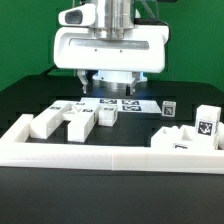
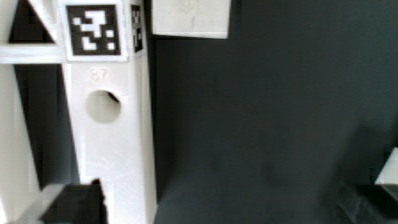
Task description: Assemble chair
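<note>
In the exterior view, we see the tool (image 1: 104,88) hanging low over the dark table (image 1: 30,95), just above the marker board (image 1: 122,103). It is parted wide, and it grips nothing. The loose chair parts (image 1: 78,122) lie in front of the marker board. In the wrist view, a white bar (image 2: 107,140) with two tags and a round hole lies close beneath us.

Counted in the exterior view: one black table (image 1: 20,100), one robot arm (image 1: 110,45), one marker board (image 1: 122,103), one low border wall (image 1: 110,157). At least four white chair parts (image 1: 80,123) at that view's left, one small tagged block (image 1: 168,108) and one cluster (image 1: 188,138) at its right; exact total unclear. In the wrist view: at least two bars, two tags (image 2: 102,30), one round hole (image 2: 103,105).
</note>
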`<state>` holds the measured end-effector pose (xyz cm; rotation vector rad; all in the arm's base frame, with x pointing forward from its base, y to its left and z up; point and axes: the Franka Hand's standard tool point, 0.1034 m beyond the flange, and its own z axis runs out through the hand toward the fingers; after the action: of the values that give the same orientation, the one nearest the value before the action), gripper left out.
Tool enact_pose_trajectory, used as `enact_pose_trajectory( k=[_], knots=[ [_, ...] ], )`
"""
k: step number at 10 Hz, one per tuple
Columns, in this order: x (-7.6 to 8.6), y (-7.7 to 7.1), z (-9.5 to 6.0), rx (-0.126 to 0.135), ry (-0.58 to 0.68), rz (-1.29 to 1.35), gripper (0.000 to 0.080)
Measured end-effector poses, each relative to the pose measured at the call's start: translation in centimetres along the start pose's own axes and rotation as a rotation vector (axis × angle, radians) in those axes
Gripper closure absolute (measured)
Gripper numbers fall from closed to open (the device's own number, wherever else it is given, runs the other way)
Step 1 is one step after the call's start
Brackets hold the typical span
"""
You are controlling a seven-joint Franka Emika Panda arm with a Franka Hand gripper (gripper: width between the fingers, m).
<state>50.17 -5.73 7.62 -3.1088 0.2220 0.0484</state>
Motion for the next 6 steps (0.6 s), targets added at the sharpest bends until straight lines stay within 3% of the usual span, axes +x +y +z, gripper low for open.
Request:
enact_pose_trajectory(
  k=[2,6],
  knots=[
    [-0.49,0.54,0.46,0.029,-0.194,0.016,0.0151],
    [-0.56,0.45,1.06,0.051,-0.421,0.021,0.0151]
  ],
)
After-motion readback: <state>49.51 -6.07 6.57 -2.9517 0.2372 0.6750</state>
